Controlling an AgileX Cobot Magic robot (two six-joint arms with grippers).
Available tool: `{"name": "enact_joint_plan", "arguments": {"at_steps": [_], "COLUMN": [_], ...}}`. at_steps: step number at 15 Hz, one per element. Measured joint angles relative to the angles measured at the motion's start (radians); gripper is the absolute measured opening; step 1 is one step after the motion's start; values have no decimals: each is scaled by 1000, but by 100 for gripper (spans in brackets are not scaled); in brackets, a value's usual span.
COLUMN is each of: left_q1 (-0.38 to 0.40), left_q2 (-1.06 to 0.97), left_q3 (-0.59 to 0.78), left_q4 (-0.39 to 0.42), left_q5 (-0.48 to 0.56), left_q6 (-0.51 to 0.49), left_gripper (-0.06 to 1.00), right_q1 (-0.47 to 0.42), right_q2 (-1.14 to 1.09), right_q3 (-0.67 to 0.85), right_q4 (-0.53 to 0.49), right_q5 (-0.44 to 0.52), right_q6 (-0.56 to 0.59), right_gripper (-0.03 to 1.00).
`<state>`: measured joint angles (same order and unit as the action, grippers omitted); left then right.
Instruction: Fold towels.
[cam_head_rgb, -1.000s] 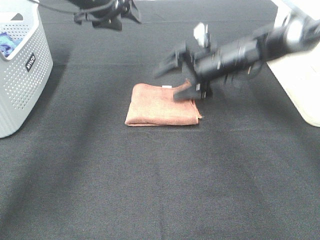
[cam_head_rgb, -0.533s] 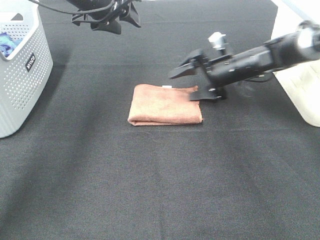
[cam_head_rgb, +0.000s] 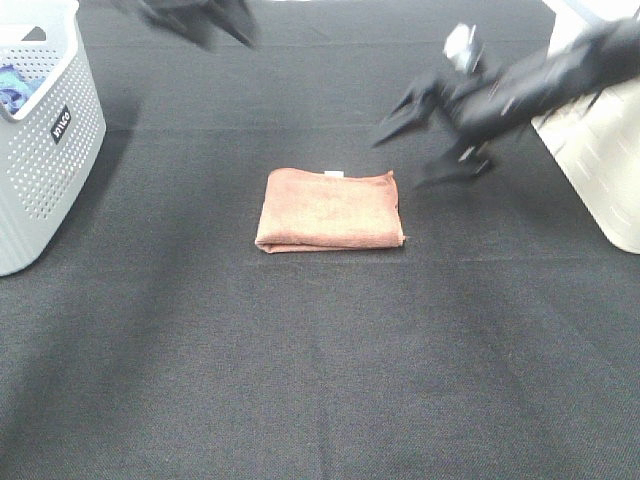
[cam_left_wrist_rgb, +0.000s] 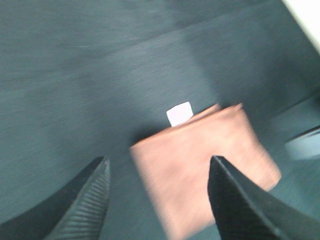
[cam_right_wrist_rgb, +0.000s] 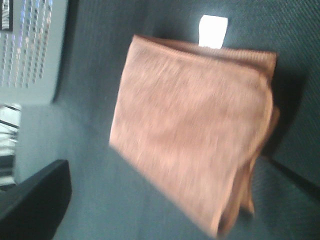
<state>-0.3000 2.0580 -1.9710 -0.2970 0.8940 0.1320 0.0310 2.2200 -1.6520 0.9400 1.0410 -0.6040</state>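
The reddish-brown towel (cam_head_rgb: 330, 210) lies folded into a flat rectangle mid-table, its small white tag (cam_head_rgb: 334, 174) at the far edge. My right gripper (cam_head_rgb: 422, 148) hovers blurred just beyond the towel's right far corner, open and holding nothing. My left gripper (cam_head_rgb: 200, 15) is a dark blur at the far left edge of the table, well away from the towel. In the left wrist view both fingers (cam_left_wrist_rgb: 82, 200) stand partly open with the towel (cam_left_wrist_rgb: 205, 165) and tag (cam_left_wrist_rgb: 179, 113) far below. The right wrist view shows the towel (cam_right_wrist_rgb: 195, 135), its tag (cam_right_wrist_rgb: 212, 31) and one finger (cam_right_wrist_rgb: 35, 200).
A grey perforated basket (cam_head_rgb: 45, 150) stands at the left edge with a blue cloth (cam_head_rgb: 12, 85) inside; it also shows in the right wrist view as the basket (cam_right_wrist_rgb: 30, 50). A white bin (cam_head_rgb: 600, 170) stands at the right edge. Black cloth covers the table.
My right gripper has drawn back from the towel's right edge, up and to the right, still open. The left arm has slid toward the far edge. The towel has stayed put.
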Motion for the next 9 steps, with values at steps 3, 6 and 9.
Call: {"name": "enact_joint_plan", "arguments": {"at_steps": [3, 6, 9], "left_q1": [0, 0, 0], "left_q2": [-118, -238, -368], "left_q3": [0, 0, 19], "left_q4": [153, 282, 340], "left_q5": [147, 284, 318], "left_q6": [-101, -144, -163], "left_gripper": [56, 56, 56], "right_q1": [0, 0, 0], "right_q2": [-183, -355, -536], "right_q3": [0, 0, 0], "right_q4": [-169, -294, -436], "right_q5": [63, 106, 164], "right_q6": [167, 266, 344], "right_gripper": [92, 92, 92]}}
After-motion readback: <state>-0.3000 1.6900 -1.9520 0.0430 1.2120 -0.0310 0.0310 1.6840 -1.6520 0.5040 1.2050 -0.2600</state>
